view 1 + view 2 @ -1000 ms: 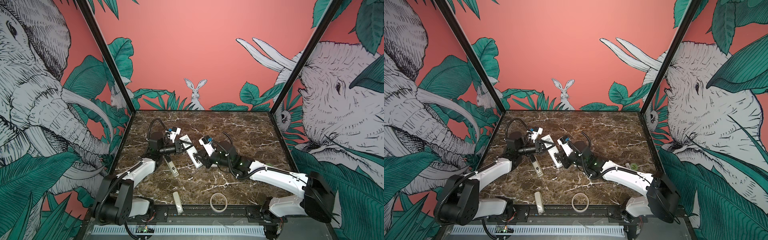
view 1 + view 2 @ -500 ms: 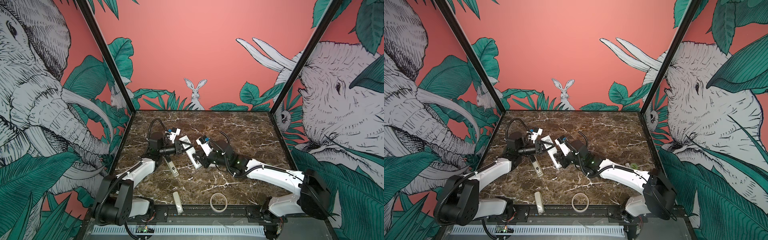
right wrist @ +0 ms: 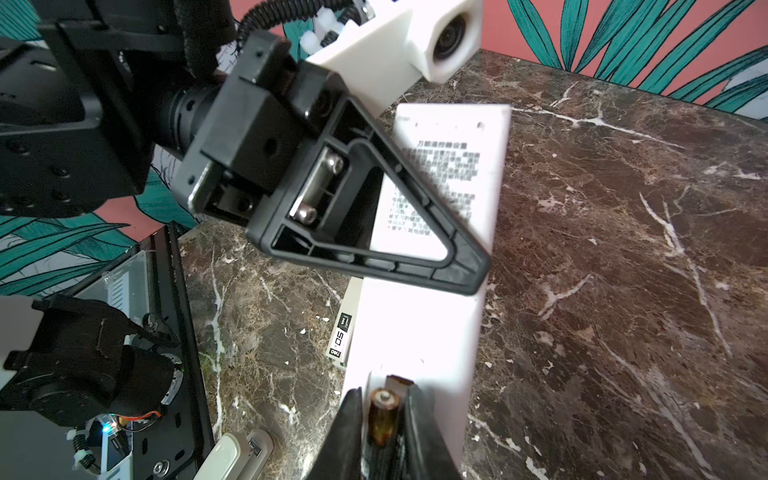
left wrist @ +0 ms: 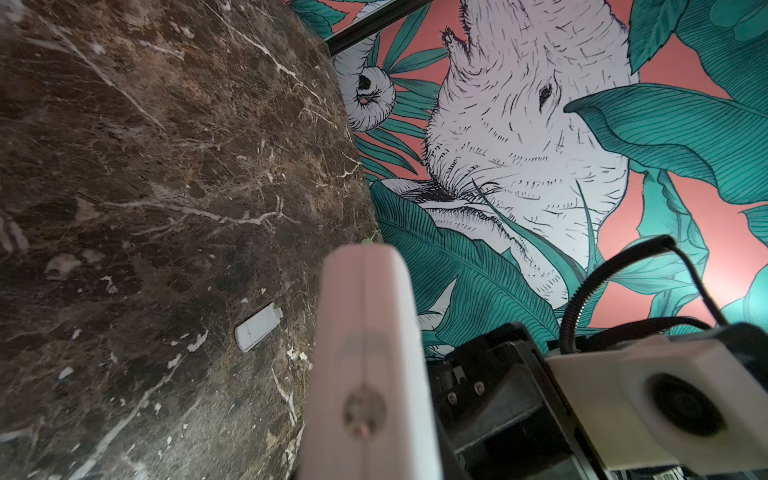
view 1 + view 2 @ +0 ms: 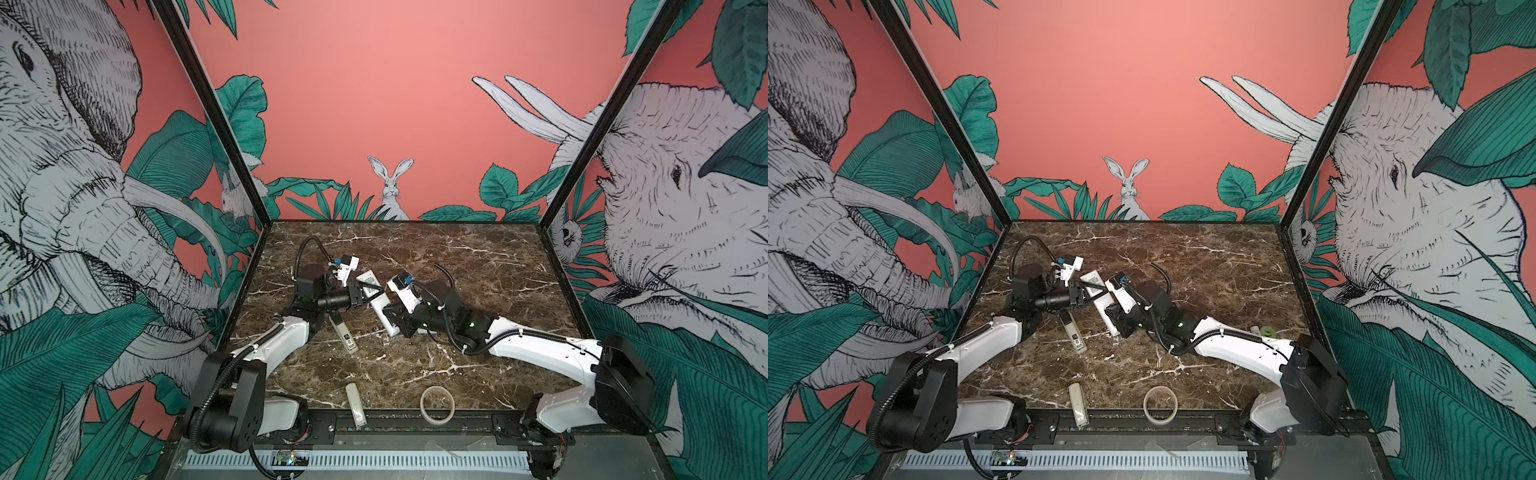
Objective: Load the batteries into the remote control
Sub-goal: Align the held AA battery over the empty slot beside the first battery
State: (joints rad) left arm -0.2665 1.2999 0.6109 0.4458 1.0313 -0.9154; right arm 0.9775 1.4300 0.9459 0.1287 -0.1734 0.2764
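Clamping the remote control (image 3: 415, 324) is the left gripper (image 3: 465, 270); right gripper (image 3: 383, 392) pinches a battery (image 3: 384, 424) (right wrist view only).

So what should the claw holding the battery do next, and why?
Probably ease the battery down into the remote. The right claw grips the battery right at the remote's near end, the left claw clamps the remote steady with its printed back up, and the battery does not look seated yet.
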